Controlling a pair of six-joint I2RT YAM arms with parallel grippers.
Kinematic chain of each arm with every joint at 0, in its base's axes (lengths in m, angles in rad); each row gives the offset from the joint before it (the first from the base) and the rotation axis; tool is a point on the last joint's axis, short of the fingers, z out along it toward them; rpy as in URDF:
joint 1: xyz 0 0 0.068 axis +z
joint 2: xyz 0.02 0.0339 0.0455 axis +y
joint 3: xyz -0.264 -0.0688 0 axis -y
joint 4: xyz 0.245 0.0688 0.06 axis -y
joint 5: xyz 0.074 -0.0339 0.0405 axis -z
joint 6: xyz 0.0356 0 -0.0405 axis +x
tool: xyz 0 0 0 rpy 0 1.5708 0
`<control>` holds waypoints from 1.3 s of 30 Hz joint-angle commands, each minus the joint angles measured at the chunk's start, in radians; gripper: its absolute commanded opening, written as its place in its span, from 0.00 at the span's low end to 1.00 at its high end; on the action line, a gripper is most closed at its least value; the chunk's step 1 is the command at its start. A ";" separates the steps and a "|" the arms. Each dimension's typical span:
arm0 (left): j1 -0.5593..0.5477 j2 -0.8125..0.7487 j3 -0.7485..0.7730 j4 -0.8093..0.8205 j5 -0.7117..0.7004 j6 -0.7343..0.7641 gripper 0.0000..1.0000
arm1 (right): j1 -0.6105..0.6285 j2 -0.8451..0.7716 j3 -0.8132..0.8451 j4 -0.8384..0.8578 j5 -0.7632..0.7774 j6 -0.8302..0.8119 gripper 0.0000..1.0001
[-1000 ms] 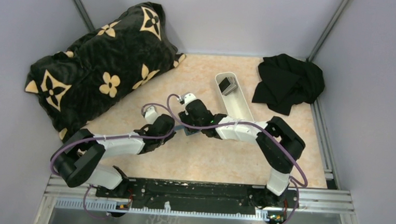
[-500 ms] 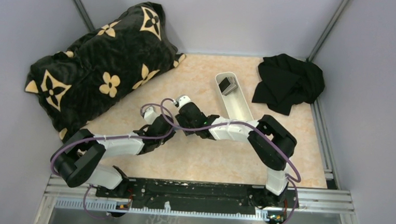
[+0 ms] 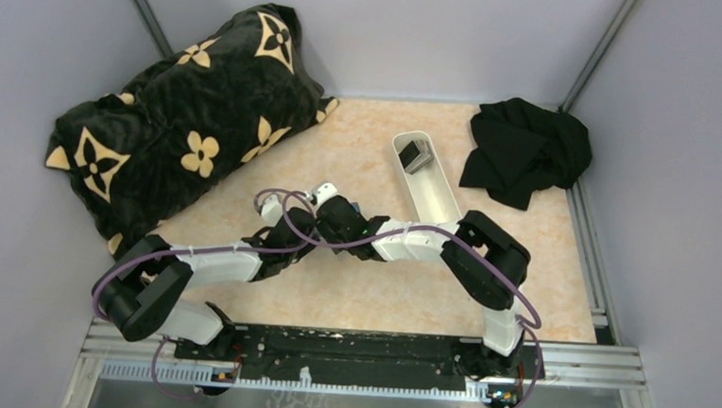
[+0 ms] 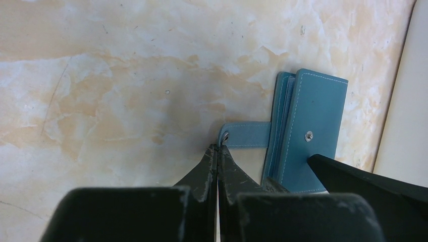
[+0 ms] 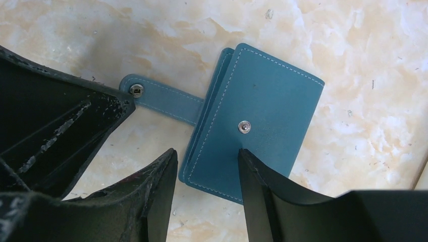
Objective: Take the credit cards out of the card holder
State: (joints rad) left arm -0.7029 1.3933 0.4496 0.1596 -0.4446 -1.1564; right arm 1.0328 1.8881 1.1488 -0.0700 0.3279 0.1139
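The teal-blue card holder [image 5: 262, 111] lies folded flat on the marble table, its strap [image 5: 166, 98] unsnapped and stretched out to the side. My right gripper [image 5: 207, 154] hangs open over the holder's near corner. One of its fingers is past the edge and the other is over the face below the stud. My left gripper [image 4: 218, 148] is shut, with the strap's snap end [image 4: 223, 136] pinched between its tips. Dark credit cards [image 3: 417, 155] lie in the white tray. None shows in the holder [image 4: 313, 116]. From above, both wrists cover the holder.
A long white tray [image 3: 438, 199] runs diagonally just right of the grippers, and its wall [image 4: 404, 101] is close beside the holder. A black flowered pillow [image 3: 192, 118] fills the back left. A black cloth [image 3: 526, 148] lies at the back right. Grey walls enclose the table.
My right gripper has turned a little, still over the holder and close to the left gripper. The left arm has barely moved.
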 commanded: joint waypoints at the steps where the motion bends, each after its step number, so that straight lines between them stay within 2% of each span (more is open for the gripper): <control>1: 0.011 0.012 -0.023 -0.023 0.012 -0.006 0.00 | 0.023 0.010 0.055 0.014 0.061 -0.027 0.48; 10: 0.016 0.019 -0.021 -0.018 0.021 0.003 0.00 | 0.042 0.038 0.078 -0.017 0.207 -0.057 0.40; 19: 0.020 0.027 -0.019 -0.014 0.030 0.006 0.00 | 0.043 0.041 0.081 -0.019 0.236 -0.059 0.37; 24: 0.022 0.029 -0.019 -0.013 0.034 0.008 0.00 | 0.043 0.038 0.083 -0.016 0.269 -0.046 0.32; 39: 0.025 -0.011 -0.047 0.009 0.031 0.011 0.00 | -0.011 0.011 0.090 -0.009 0.303 -0.022 0.29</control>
State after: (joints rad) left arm -0.6846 1.4014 0.4412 0.1959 -0.4114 -1.1576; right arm 1.0546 1.9125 1.2102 -0.0975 0.5873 0.0818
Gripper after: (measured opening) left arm 0.005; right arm 0.298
